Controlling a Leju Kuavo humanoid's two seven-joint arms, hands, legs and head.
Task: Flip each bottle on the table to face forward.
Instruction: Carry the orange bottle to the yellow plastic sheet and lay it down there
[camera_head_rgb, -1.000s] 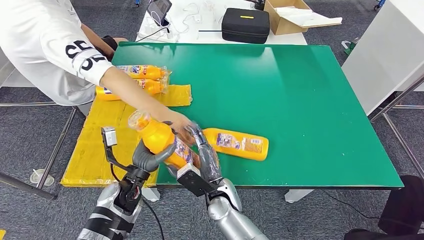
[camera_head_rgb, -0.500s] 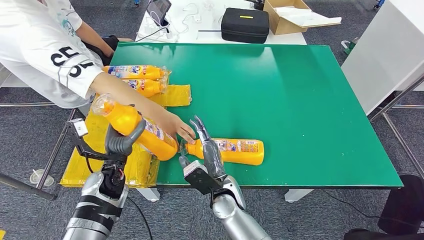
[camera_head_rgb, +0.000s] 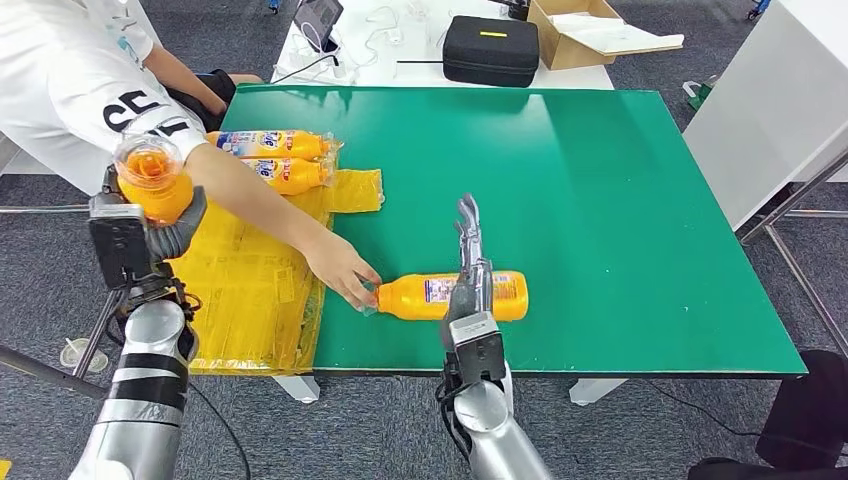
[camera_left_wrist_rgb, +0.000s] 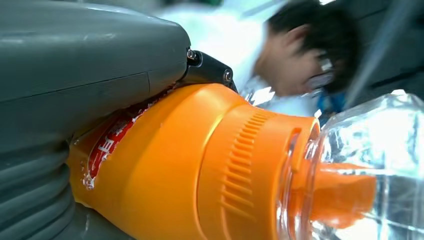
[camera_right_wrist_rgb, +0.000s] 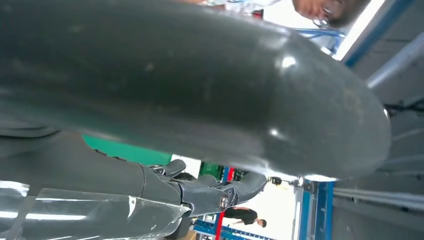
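Left hand (camera_head_rgb: 165, 225) grips an orange bottle (camera_head_rgb: 152, 180), raised off to the left of the green table (camera_head_rgb: 600, 200), above the yellow sheet (camera_head_rgb: 250, 290); clear cap end points toward the head cam. Left wrist view: same bottle (camera_left_wrist_rgb: 200, 165) w/ ribbed orange collar and clear cap sits tight against the grey hand cover; person's head blurred behind.

Right hand (camera_head_rgb: 470, 265) lies over a second orange bottle (camera_head_rgb: 440, 296) lying on its side near the table's front edge, label up, cap end pointing left. Fingers (camera_head_rgb: 466, 225) extended straight and fairly close together, reaching past the bottle toward table centre; looks like it holds nothing, though actual contact w/ the bottle can't be told. Right wrist view is mostly dark hand body, w/ dark fingers (camera_right_wrist_rgb: 210, 192) stretched out, one wrapped in sth clear and shiny.

Person in white printed sleeve (camera_head_rgb: 90, 90) leans in from the far left; their hand (camera_head_rgb: 345, 272) touches the cap end of the lying bottle.

Two more orange bottles (camera_head_rgb: 275, 158) lie side by side at the table's left edge, by the far end of the yellow sheet, caps to the right. Behind the table: black case (camera_head_rgb: 492, 50) and open cardboard box (camera_head_rgb: 590, 30) on a white table.
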